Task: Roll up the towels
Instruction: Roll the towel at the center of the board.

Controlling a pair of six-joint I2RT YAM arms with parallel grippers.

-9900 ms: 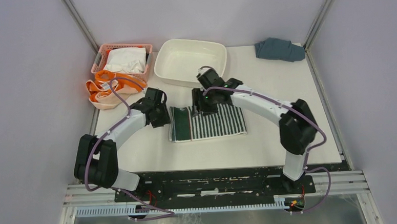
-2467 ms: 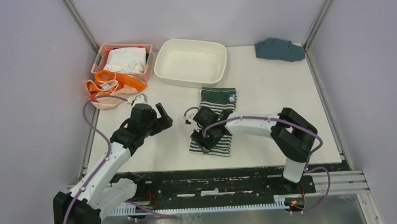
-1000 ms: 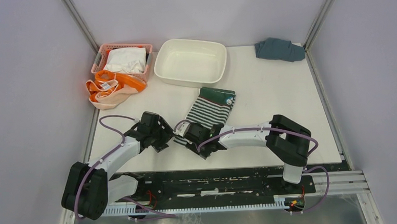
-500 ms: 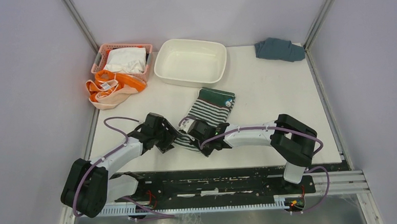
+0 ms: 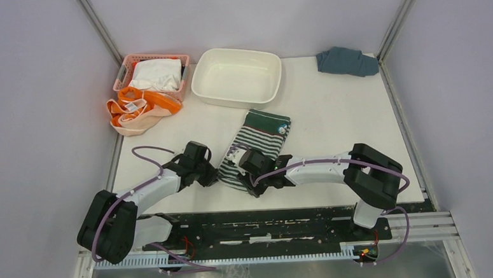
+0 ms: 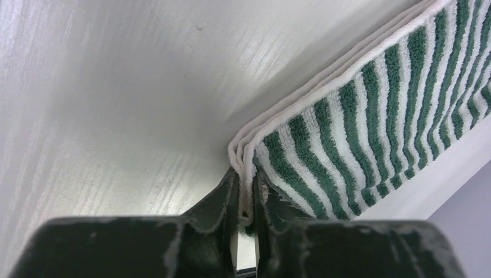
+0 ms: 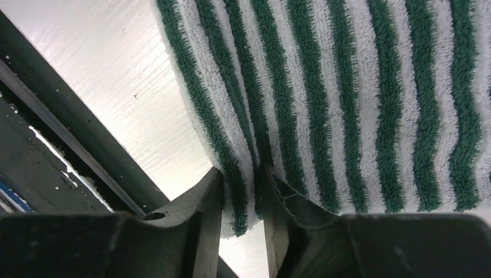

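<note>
The green-and-white striped towel [image 5: 260,140] lies folded on the table, running from the middle towards the near edge. My left gripper [image 5: 213,174] is shut on its near left corner, with the white edge layers pinched between the fingers [image 6: 246,200]. My right gripper [image 5: 253,177] is partly open around the towel's near edge [image 7: 243,197], the striped cloth between its fingers. The orange towel [image 5: 137,109] with peach centre lies crumpled at the far left, in front of the basket.
A pink basket [image 5: 126,67] holding a white cloth stands at the far left. A white tub [image 5: 236,76] stands at the back middle. A blue-grey cloth [image 5: 346,61] lies at the far right corner. The black base rail [image 5: 267,217] runs just below the towel's near end.
The striped towel was turned lengthwise and dragged towards the near edge. The left arm came in from the left and closed on the towel's near corner; only the left gripper now holds the near end, with the right partly open around it.
</note>
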